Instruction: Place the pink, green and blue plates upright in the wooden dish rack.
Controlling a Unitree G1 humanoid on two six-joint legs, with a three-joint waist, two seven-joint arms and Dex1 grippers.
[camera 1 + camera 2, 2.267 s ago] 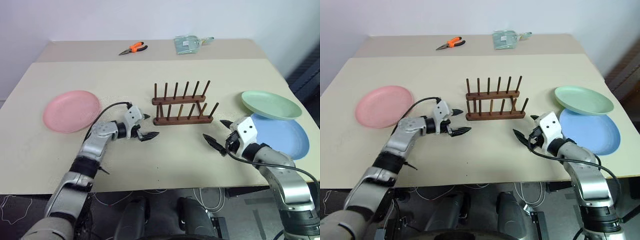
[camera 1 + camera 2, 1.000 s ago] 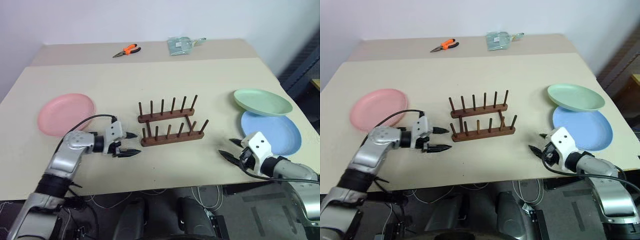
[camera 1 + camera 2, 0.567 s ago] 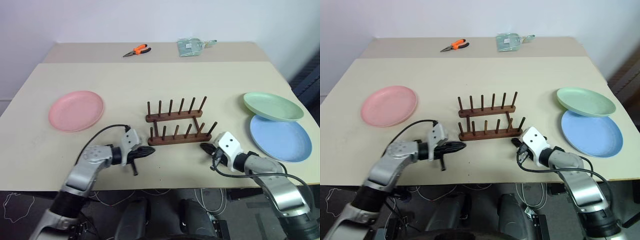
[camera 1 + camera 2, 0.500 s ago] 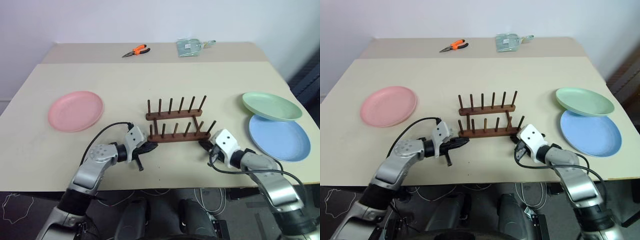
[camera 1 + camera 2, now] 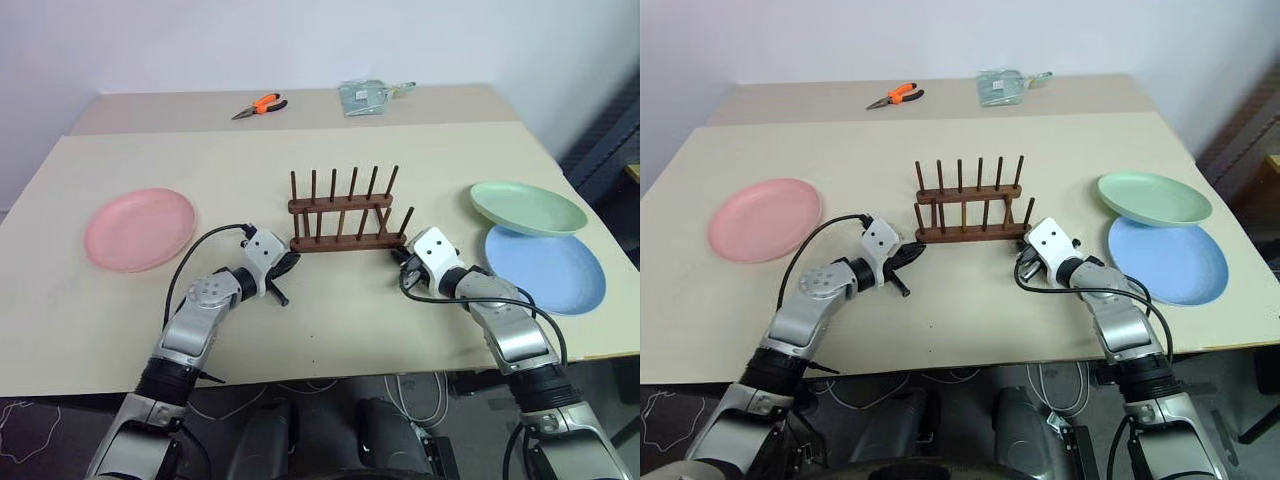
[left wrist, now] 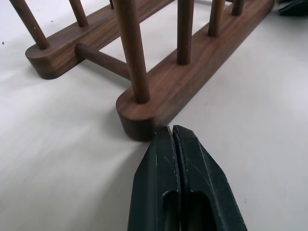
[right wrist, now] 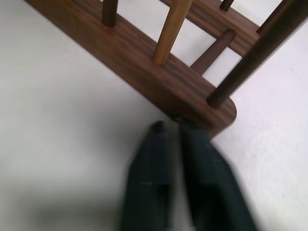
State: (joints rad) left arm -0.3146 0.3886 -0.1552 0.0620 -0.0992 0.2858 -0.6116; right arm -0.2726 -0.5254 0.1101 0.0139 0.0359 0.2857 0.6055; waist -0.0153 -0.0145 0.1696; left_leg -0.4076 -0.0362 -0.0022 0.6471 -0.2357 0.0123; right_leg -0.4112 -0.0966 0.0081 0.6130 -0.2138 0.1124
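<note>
Wooden dish rack stands on beige table.

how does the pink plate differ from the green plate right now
The pink plate lies alone, flat on the table at the robot's left; the green plate is at its right, its near edge overlapping the blue plate. The pink one is pale pink, the green one mint. Both are round, shallow-rimmed, similar in size, and neither stands in the wooden dish rack yet.
</note>
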